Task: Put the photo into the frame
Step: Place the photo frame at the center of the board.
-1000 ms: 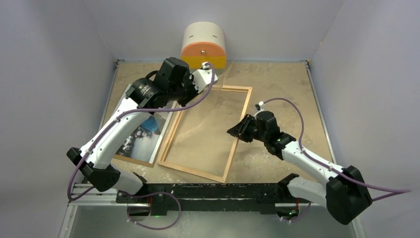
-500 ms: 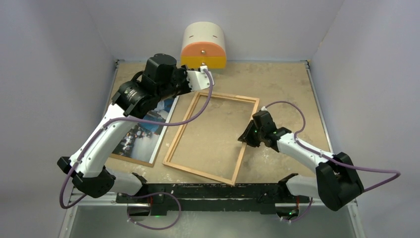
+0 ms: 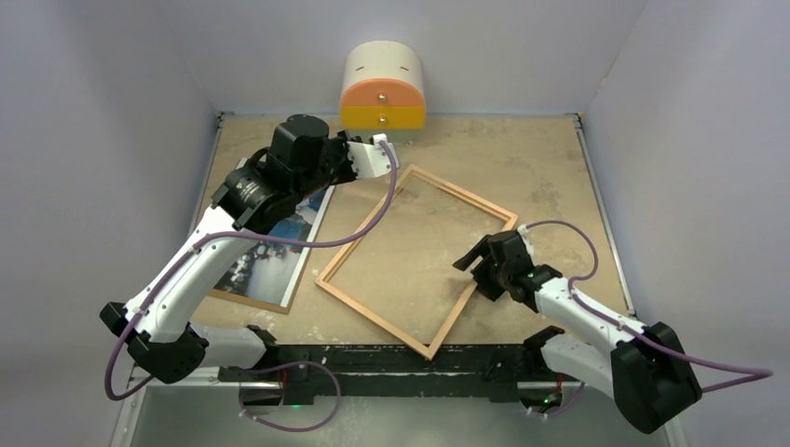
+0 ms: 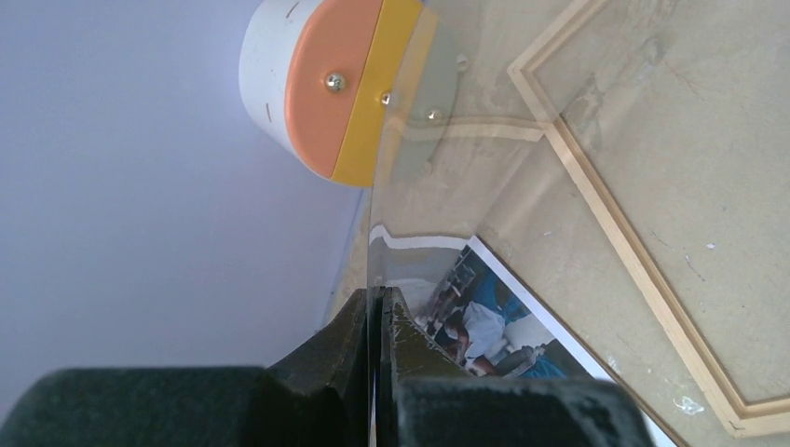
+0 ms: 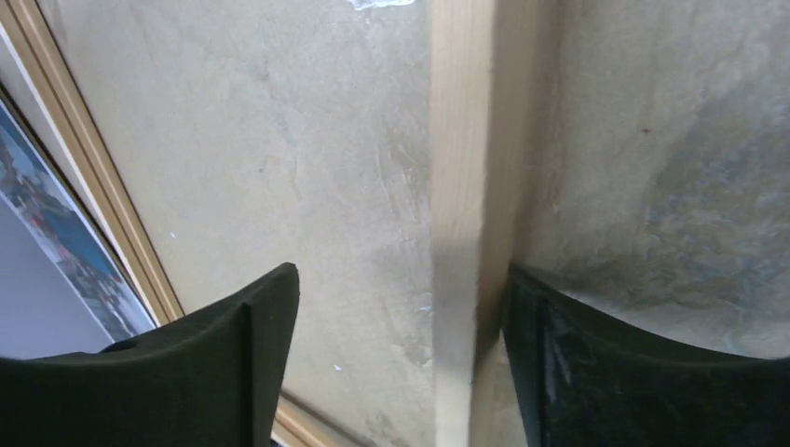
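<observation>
Shows a tan table (image 3: 559, 168) filling most of the top view, walled in pale grey on three sides. Finds the frame (image 3: 464, 194) lying flat near the middle of it, turned askew with one corner pointing at the near edge and table surface visible through its opening. Catches a clear pane (image 4: 522, 168) in the left wrist view, raised off the table and tilted, with parts of the frame visible through it; cannot make it out from above. Places the photo (image 3: 261, 265) left of the frame and just beside its left rail, face up on a brown board (image 3: 244, 299), partly hidden under the left arm (image 3: 200, 256), so outside the frame. Sets a round cabinet (image 3: 383, 88) at the far edge, cream on top, with orange and yellow drawer fronts. Has the left gripper (image 4: 377, 307) pressed together on the pane's near edge, pinching it, up beyond the frame's far left side. Has the right gripper (image 3: 477, 275) low at the frame's right rail, jaws spread astride that rail. Puts one finger (image 5: 643, 372) against the rail's outer side and the other over the table inside the opening, pinching nothing.
</observation>
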Robot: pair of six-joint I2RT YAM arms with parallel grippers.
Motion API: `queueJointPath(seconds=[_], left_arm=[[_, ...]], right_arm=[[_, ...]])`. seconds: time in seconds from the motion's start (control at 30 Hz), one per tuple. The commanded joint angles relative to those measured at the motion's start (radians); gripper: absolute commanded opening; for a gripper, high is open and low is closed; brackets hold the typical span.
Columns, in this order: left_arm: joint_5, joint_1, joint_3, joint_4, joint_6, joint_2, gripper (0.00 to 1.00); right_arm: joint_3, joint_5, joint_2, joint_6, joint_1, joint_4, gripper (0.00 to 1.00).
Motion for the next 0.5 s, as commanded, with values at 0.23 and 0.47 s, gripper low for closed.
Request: queueJointPath(seconds=[0.23,0.47], left_arm=[[-0.171,-0.002,-0.035,0.146,-0.027,-0.03,0.0],[-0.302,-0.001,-0.003,0.212,-0.036,-0.026,0.0]], right_arm=[[0.041,-0.192,-0.091,-0.183,0.001,-0.286,0.99],[0.392,-0.313,0.079,-0.559,0.04,-0.393,0.99]])
